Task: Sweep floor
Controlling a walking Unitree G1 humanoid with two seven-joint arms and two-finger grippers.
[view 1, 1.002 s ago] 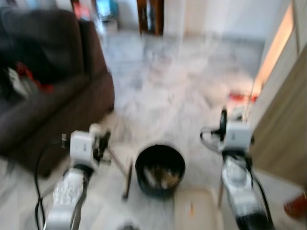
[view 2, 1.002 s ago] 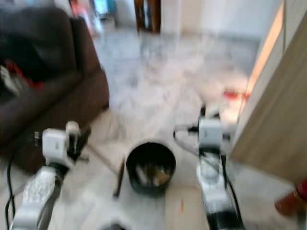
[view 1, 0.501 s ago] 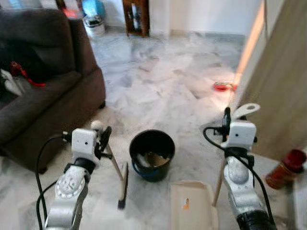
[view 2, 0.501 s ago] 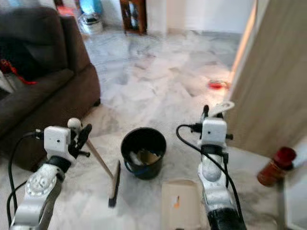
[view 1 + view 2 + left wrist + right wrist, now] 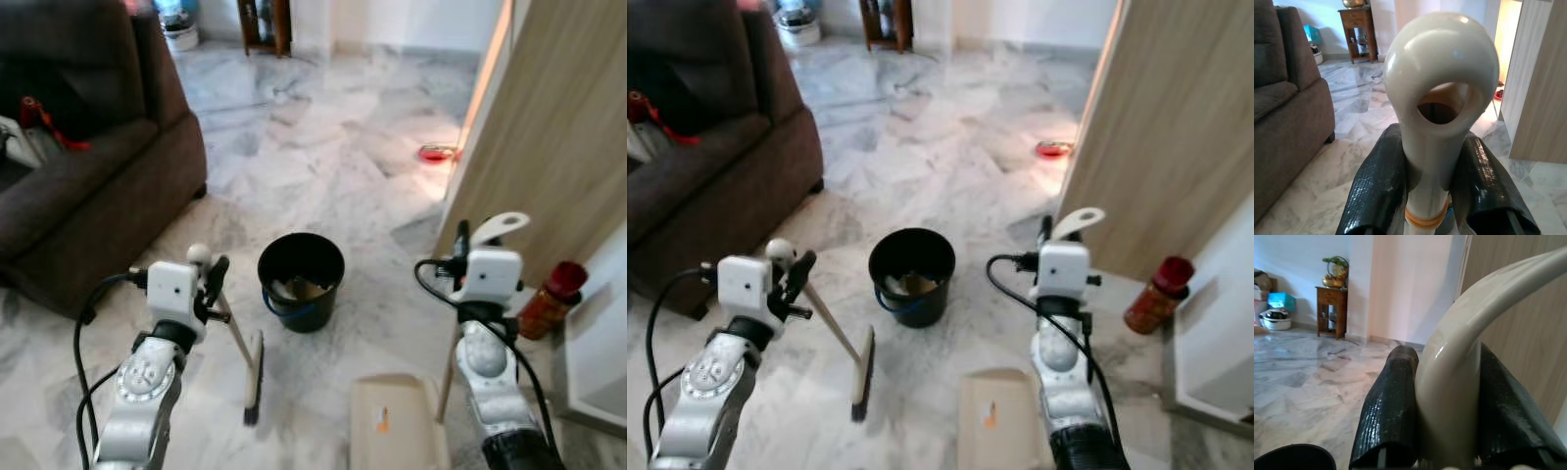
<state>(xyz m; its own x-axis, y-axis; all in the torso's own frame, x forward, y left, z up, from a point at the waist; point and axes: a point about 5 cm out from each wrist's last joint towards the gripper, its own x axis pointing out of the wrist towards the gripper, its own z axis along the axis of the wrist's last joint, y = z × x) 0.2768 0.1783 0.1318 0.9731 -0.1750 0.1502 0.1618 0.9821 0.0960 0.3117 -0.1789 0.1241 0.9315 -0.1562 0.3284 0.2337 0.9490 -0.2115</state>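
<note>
My left gripper (image 5: 209,281) clamps the broom (image 5: 242,350), right gripper (image 5: 460,240) clamps the dustpan (image 5: 397,431), bucket (image 5: 301,279) between.

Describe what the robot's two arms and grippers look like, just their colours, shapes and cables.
Both arms are silver and rounded, with ribbed metallic segments and a round joint disc near each wrist. Each ends in a boxy white wrist housing. The left gripper and right gripper have long black fingers with a textured, woven-looking surface. A black cable loops from each wrist housing down along its arm. The right forearm darkens to black near the base.
</note>
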